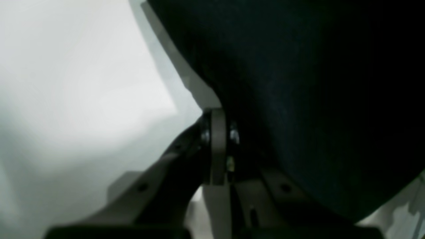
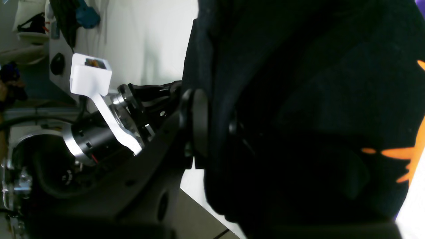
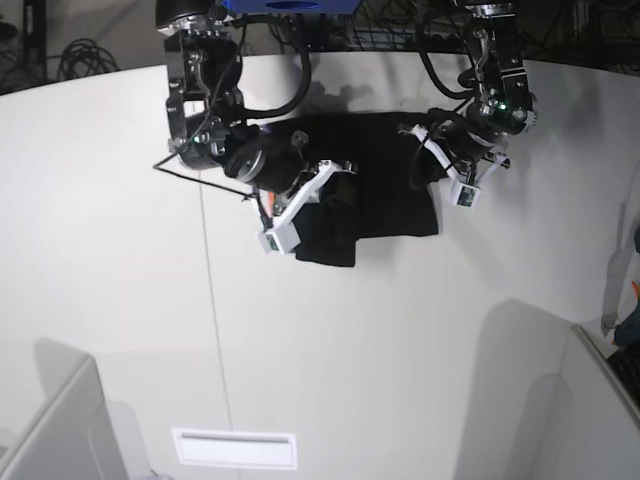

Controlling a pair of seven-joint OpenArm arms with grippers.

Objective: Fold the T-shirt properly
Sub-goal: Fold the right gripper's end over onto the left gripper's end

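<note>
The black T-shirt (image 3: 385,190) hangs bunched between my two arms, near the far side of the white table (image 3: 330,340), its lower edge drooping toward the surface. In the base view my left gripper (image 3: 425,160) grips the shirt's right side and my right gripper (image 3: 335,185) its left side. The left wrist view shows the left gripper (image 1: 222,132) pinched shut on plain black cloth (image 1: 315,99). In the right wrist view the right gripper (image 2: 215,126) is shut on a fold of the T-shirt (image 2: 298,99), whose orange print (image 2: 398,152) shows at the right.
A white rectangular plate (image 3: 235,448) lies near the table's front edge. Grey panels stand at the front left (image 3: 55,430) and front right (image 3: 600,400). A thin dark line (image 3: 205,250) runs across the table. Cables hang behind the arms.
</note>
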